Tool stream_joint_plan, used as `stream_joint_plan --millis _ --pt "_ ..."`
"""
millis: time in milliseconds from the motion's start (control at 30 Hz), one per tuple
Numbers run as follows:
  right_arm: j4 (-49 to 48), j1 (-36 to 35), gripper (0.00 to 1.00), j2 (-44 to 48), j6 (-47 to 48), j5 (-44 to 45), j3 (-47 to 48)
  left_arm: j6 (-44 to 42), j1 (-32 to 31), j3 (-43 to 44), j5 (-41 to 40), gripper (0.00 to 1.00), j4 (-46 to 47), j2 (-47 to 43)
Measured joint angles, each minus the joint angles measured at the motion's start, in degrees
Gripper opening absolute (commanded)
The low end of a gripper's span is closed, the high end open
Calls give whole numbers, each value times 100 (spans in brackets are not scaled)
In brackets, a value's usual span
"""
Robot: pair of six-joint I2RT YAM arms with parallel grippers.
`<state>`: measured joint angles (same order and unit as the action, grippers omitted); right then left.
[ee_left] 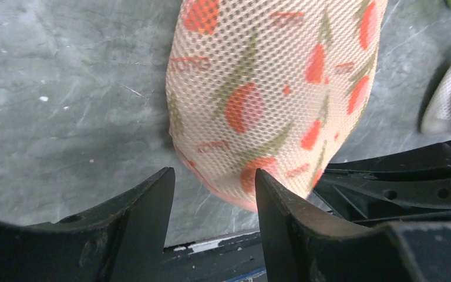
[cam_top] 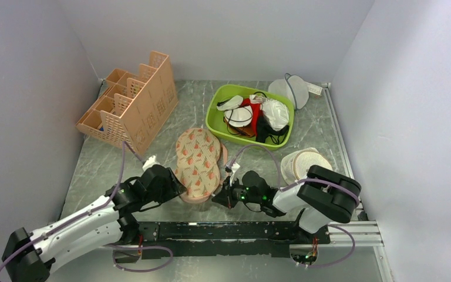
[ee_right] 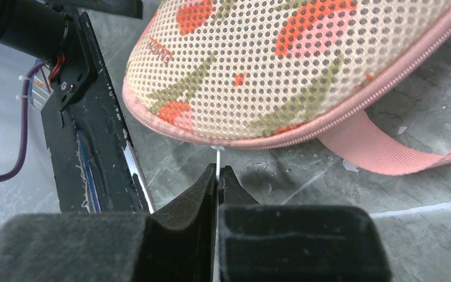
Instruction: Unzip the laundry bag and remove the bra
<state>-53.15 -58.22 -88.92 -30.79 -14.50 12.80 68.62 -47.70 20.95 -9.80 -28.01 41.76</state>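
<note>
The laundry bag (cam_top: 198,161) lies flat on the table between both grippers, a beige mesh pouch with red-and-green print and a pink zip edge. It fills the top of the left wrist view (ee_left: 270,76) and of the right wrist view (ee_right: 282,64). My left gripper (ee_left: 214,176) is open, its jaws astride the bag's near end, and it shows in the top view (cam_top: 173,185). My right gripper (ee_right: 218,170) is shut on the thin white zip pull (ee_right: 217,154) at the bag's pink edge, and it also shows in the top view (cam_top: 223,194). The bra is hidden.
A pink strap (ee_right: 381,150) trails from the bag. A peach slotted rack (cam_top: 132,106) stands at the back left. A green bin (cam_top: 222,97) holds mixed garments. A round white mesh pouch (cam_top: 290,91) and a beige mesh disc (cam_top: 305,164) lie at the right. A black rail (cam_top: 223,232) runs along the near edge.
</note>
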Motion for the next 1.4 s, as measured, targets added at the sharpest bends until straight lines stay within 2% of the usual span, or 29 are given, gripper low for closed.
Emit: stream_joint_plan --millis 167,333,433,567,667,800,900,1033,1200,1400 --pt "168 -4 0 282 44 129 -52 111 -2 365 -328 63 -662 -479" --pt "358 -4 0 396 114 212 -55 39 0 675 -442 55 -909 -603" --pt "459 -4 0 396 129 227 -52 -280 -2 675 -20 59 -455 -459" --pt "487 -4 0 393 149 225 -37 -459 -42 673 732 65 472 186" --pt "487 -4 0 393 149 225 -13 -457 -140 673 828 65 699 787" --pt "485 -4 0 374 146 223 -13 -476 -267 664 881 57 1080 1473" --pt "461 -4 0 343 144 221 -13 -479 -293 662 901 45 1510 2041" --pt "466 -4 0 251 144 229 -4 -481 -315 592 883 44 1888 2697" --pt "511 144 0 125 162 328 11 -474 -319 284 710 47 2260 2752" --pt "610 857 0 175 260 385 31 -387 -334 -33 546 47 2691 2664"
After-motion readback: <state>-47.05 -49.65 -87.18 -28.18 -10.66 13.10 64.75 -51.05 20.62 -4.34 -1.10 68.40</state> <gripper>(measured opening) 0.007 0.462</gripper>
